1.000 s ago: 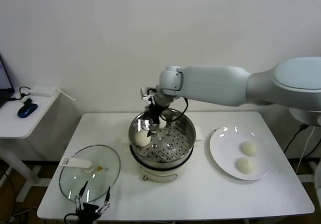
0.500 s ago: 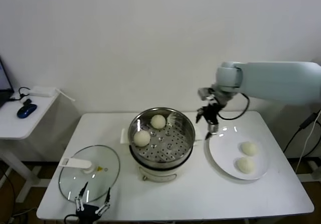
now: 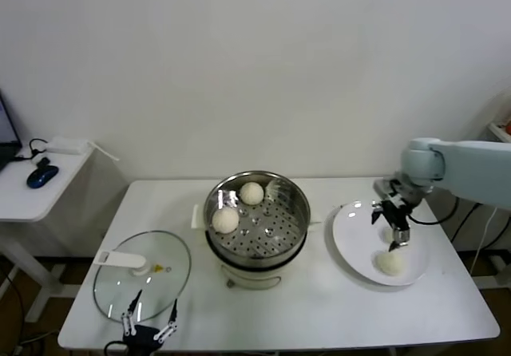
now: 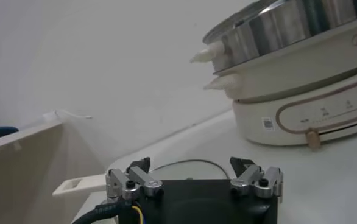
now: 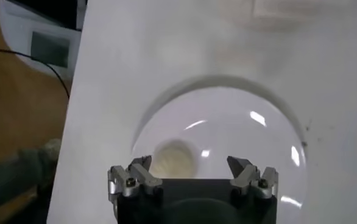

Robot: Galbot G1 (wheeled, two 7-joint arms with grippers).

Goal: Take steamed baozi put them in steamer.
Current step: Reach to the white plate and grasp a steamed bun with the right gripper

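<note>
The right gripper (image 3: 393, 230) hangs over the flat white plate (image 3: 351, 240) near the right edge of the white tabletop (image 3: 319, 308), its fingers open and holding nothing. One round off-white steamed bun (image 3: 390, 263) lies on the plate below it; another one is mostly hidden behind the gripper. Two more buns (image 3: 225, 220) sit inside the shiny round steel steamer (image 3: 295, 212) at the tabletop's middle. The left gripper (image 3: 146, 330), fingers open, waits at the front-left corner beside the round glass lid (image 3: 164, 280).
</note>
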